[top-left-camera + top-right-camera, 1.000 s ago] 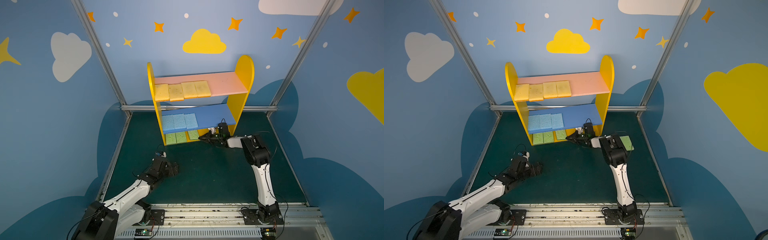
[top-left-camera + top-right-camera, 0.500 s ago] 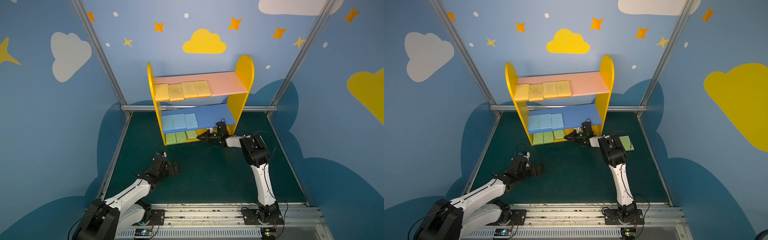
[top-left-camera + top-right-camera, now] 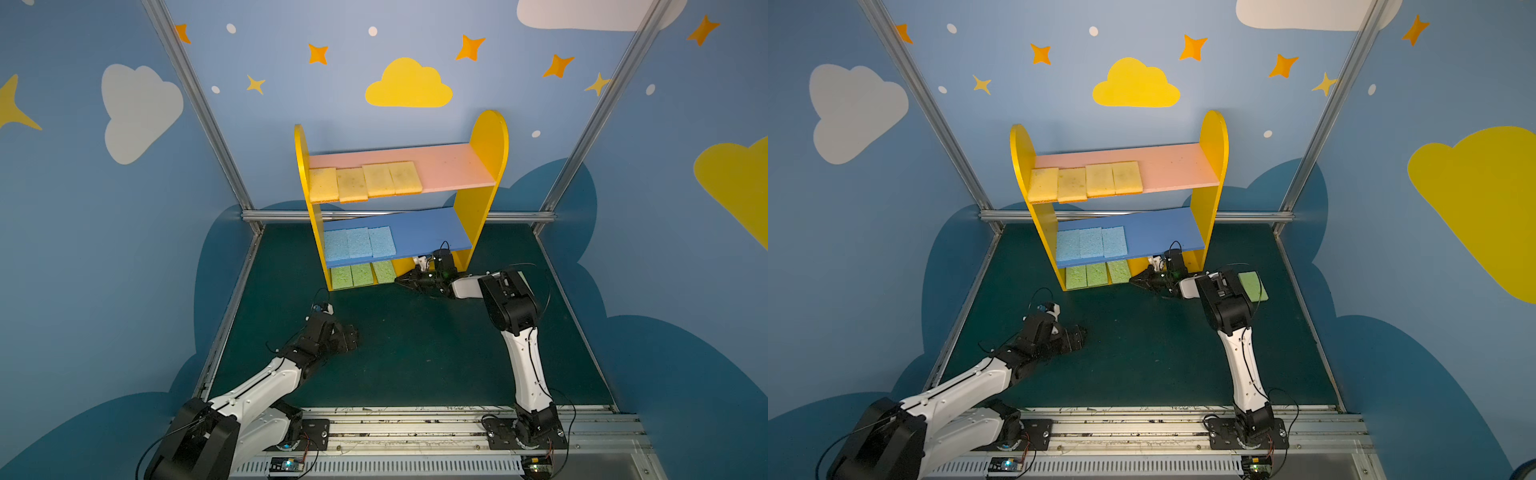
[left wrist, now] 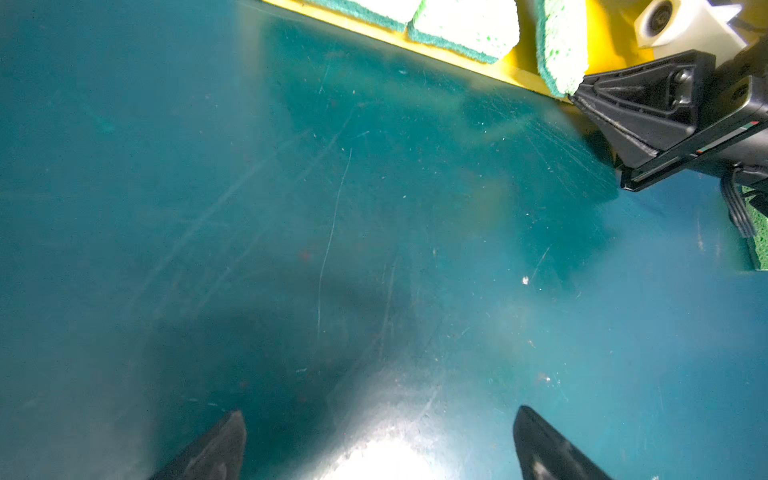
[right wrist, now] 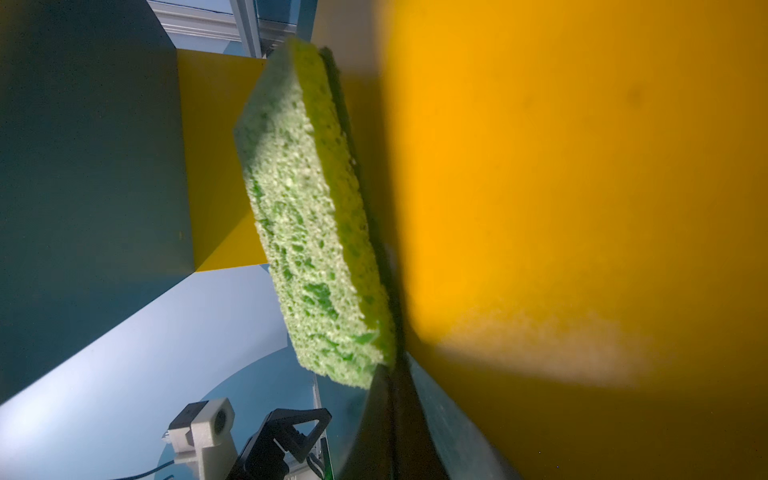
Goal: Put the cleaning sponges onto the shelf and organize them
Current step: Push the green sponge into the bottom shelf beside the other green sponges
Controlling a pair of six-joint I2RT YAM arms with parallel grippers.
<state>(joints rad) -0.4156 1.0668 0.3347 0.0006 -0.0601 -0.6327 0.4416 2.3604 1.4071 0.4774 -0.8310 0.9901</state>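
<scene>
now the third green sponge [image 3: 383, 271] lies on the shelf's [image 3: 484, 137] yellow base [image 3: 403, 265], right at the tip of the right gripper [image 3: 400, 282], whose jaws are pressed together with nothing between them. over the last second that tip has crept a little further along the front of the base toward the sponge. in the left wrist view it touches the sponge's near corner. the sponge sits slightly askew, with a strip of yellow showing between it and the two green sponges [image 3: 352, 276] beyond it. this looks like a sideways nudge to close up the bottom row, not a pick.

further out, above the gripper, three blue sponges [image 3: 359, 243] line the blue board and four yellow sponges [image 3: 365, 183] the pink one, all in tidy rows.

behind the right gripper, past its wrist, a last green sponge [image 3: 1252, 286] lies flat on the table [image 3: 415, 353], well apart from the shelf. so the task is probably one placement short. the right gripper would have to back out and spread its jaws to fetch that sponge.

the left gripper [image 4: 378, 449] hangs low over bare table, jaws wide and empty, well away from the shelf.
</scene>
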